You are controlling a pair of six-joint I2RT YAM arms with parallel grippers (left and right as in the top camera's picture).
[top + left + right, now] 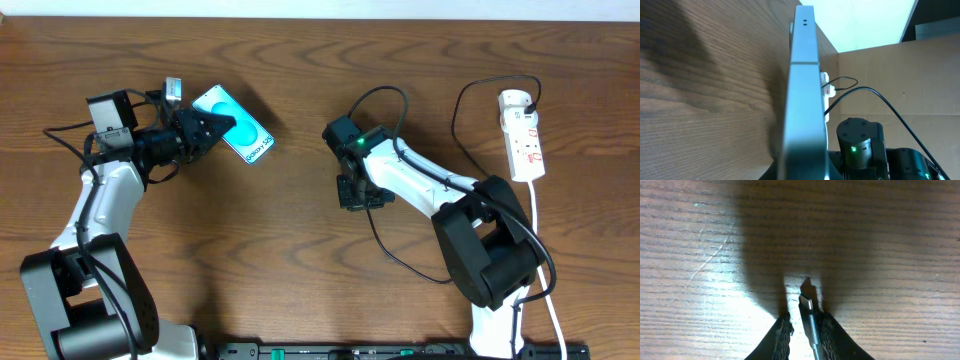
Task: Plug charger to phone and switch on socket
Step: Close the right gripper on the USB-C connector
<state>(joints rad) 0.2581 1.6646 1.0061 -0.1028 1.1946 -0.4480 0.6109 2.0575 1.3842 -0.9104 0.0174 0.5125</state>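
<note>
While the charger (809, 311) sat loose between the ribbed fingers (781, 336) of the right gripper (806, 329), its small metal-tipped connector stuck out past the fingertips, close over the wooden table (700, 240) and its own dark shadow. Whether the tip touched the wood could not be told. The jaws were still part open around the plug body, one pad on each side.

Seen from overhead, the charger (385, 250) trailed as a thin black line from the right gripper (358, 195) toward the near edge of the table (300, 280), curving away under the arm. The phone (238, 126) was held well apart to the left, its pale teal screen facing up and turned at an angle. The left gripper (220, 128) was closed on the phone's left end. The left wrist camera looked straight along the phone (802, 100), showing only its thin grey edge; it was held up off the wood.

The socket (524, 134) lay at the far right of the table, lengthwise, with a white cord (540, 240) running toward the near edge. It showed small and white beyond the phone's edge as the socket (825, 89) in the left wrist view.
</note>
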